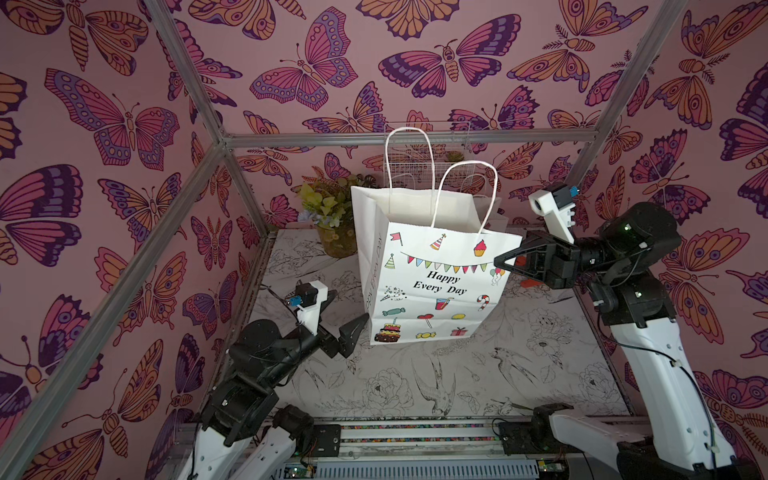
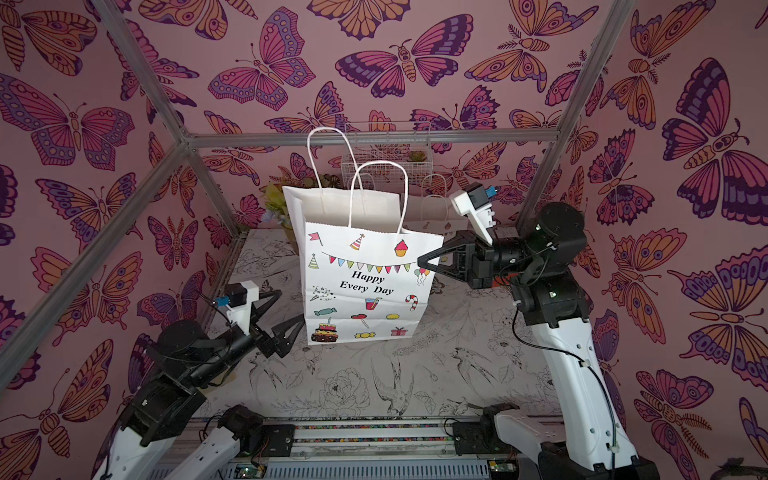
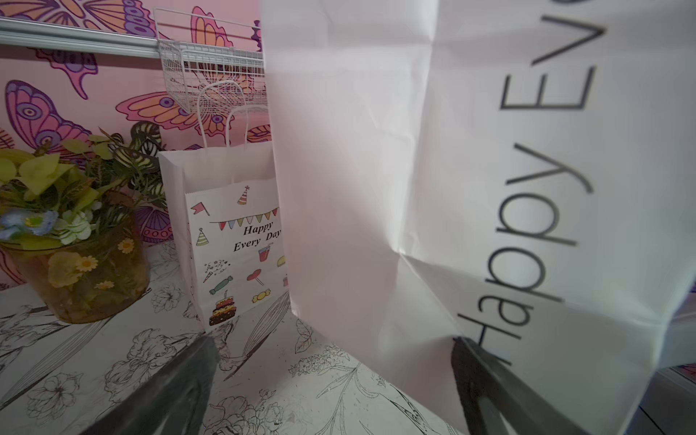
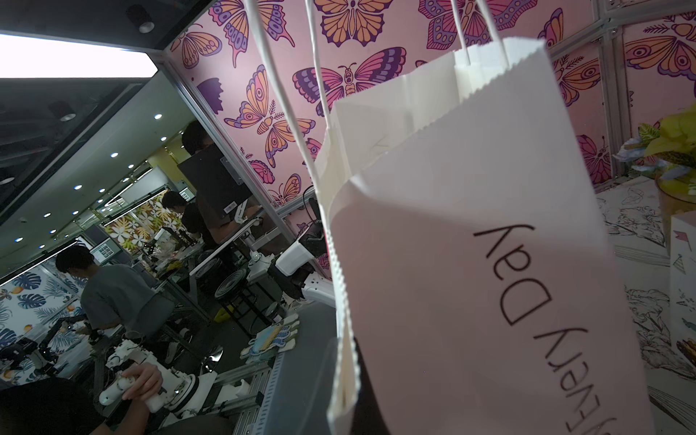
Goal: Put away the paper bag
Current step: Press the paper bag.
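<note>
The white paper bag (image 1: pixel 432 286) (image 2: pixel 365 286), printed "Happy Every Day" with party pictures, hangs upright over the middle of the table, mouth open and both handles up. My right gripper (image 1: pixel 498 262) (image 2: pixel 420 261) is shut on the bag's right side edge near the top; the right wrist view shows the bag (image 4: pixel 470 263) with its serrated rim pinched at the right gripper (image 4: pixel 346 395). My left gripper (image 1: pixel 349 309) (image 2: pixel 289 307) stands open at the bag's lower left corner. In the left wrist view, the bag's side panel (image 3: pixel 414 188) fills the space above the left gripper (image 3: pixel 331 346).
Another bag of the same print (image 3: pixel 229 244) (image 2: pixel 432 208) stands at the back of the table. A glass pot of flowers (image 1: pixel 332 224) (image 3: pixel 83 271) sits at the back left. A white wire basket (image 1: pixel 428 166) (image 3: pixel 211 67) hangs on the rear rail. Frame posts bound the floral tabletop (image 1: pixel 415 382).
</note>
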`<state>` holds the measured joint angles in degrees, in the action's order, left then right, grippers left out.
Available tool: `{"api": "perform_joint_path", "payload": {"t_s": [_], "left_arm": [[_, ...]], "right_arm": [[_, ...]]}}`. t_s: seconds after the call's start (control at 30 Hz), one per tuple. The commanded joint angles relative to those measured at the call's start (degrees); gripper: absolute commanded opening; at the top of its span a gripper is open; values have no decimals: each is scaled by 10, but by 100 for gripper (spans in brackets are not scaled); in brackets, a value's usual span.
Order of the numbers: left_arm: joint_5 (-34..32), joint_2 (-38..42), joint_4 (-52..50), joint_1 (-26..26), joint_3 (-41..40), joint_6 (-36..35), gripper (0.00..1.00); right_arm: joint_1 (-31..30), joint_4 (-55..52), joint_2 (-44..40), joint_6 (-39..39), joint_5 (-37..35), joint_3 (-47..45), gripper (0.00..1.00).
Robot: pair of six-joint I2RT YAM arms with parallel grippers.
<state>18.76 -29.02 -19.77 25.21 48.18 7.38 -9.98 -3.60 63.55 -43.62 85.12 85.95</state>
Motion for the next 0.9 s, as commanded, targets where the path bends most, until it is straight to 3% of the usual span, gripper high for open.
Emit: {"api": "perform_joint_path", "payload": {"t_s": [0.0, 0.17, 0.4, 0.67, 0.87], "left_arm": [[102, -10, 38, -28, 14, 23, 100], [182, -39, 83, -75, -2, 52, 100], [364, -112, 243, -137, -39, 146, 100], [424, -139, 262, -137, -42, 140, 100], [447, -157, 317, -135, -46, 184, 100]], "right_arm": [[-6, 19, -17, 5, 12, -10, 0], [-14, 15, -29, 9, 16, -14, 0], [-25, 9, -34, 18, 20, -22, 0], [-38, 4, -36, 23, 23, -22, 0], [-42, -25, -21, 38, 3, -15, 0]]}}
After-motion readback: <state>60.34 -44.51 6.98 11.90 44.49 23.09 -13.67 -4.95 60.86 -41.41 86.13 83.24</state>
